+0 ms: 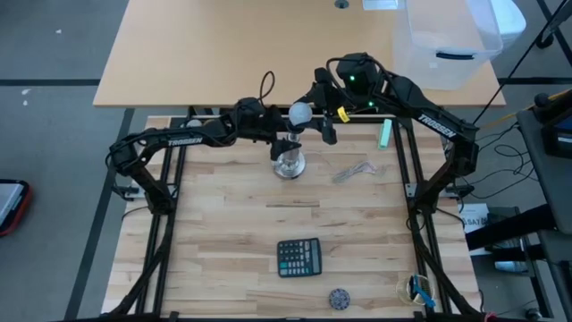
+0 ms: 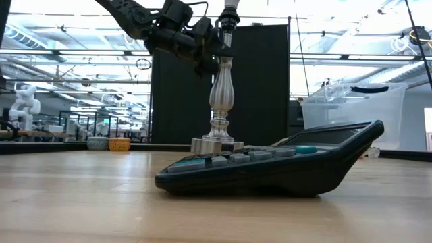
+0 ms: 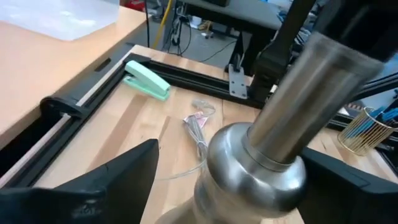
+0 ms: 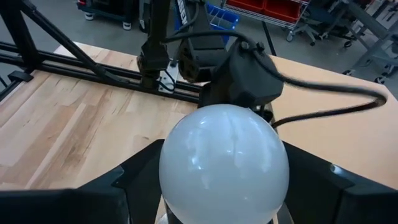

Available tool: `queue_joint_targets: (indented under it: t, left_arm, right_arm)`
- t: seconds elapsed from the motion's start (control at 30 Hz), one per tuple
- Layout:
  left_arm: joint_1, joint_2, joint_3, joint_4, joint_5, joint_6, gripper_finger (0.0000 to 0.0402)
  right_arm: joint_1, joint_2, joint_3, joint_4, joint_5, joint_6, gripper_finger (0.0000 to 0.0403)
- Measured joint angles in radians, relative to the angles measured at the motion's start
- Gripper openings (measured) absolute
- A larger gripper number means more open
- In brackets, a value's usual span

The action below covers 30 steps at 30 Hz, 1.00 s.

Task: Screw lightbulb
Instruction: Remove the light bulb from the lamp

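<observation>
Sitting nearest in the low view, the black calculator (image 2: 270, 169) lies on the wooden table (image 1: 223, 250) well clear of the work, so nothing down there is under threat; the danger is all farther back, at the silver lamp stand (image 2: 220, 108). The left gripper (image 3: 205, 186) is level with the stand's stem, and its own wrist view shows both dark fingers (image 3: 118, 177) standing apart from the metal on either side — released, not bracing anything. That looks like the main weakness: if torque goes into the bulb while the stand is unheld, the round base (image 1: 289, 165) could spin or walk on the wood, or the whole stand could tip. Above it, the lightbulb (image 4: 224, 163) sits upright over the dark socket at the top of the stand, with the right gripper (image 4: 224, 186) flanking the frosted globe; its jaws seem to be closed on the glass, though contact at the pads is hard to confirm. A loose hold on smooth glass could slip instead of turning the thread — and a bulb entering slightly tilted could cross-thread and jam. Beyond, the green stapler (image 1: 384, 134) and the clear plastic bin (image 1: 447, 45) stand out of reach of any of this.
</observation>
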Motion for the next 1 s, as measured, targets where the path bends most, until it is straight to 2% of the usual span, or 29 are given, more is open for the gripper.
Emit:
queue_joint_targets:
  t: [0.3,0.5,0.7,0.87,1.0]
  left_arm:
    - [0.014,-0.093,0.001,-0.178,-0.007,0.153,0.0331]
    - [-0.026,-0.086,0.002,-0.197,-0.024,0.154,0.0332]
    - [-0.113,-0.065,0.002,-0.192,-0.271,0.178,0.0332]
    - [-0.148,-0.009,0.003,-0.184,-0.371,0.122,0.0332]
    - [-0.17,0.042,0.003,-0.169,-0.494,0.053,0.0332]
  right_arm:
    - [-0.01,0.0,0.0,0.002,0.012,0.016,0.026]
    - [-0.01,0.001,-0.001,0.014,0.019,0.035,0.026]
    - [-0.017,0.002,-0.001,0.02,0.025,0.053,0.026]
    - [-0.016,0.002,-0.001,0.022,0.026,0.055,0.026]
    - [-0.017,0.002,-0.001,0.023,0.027,0.06,0.026]
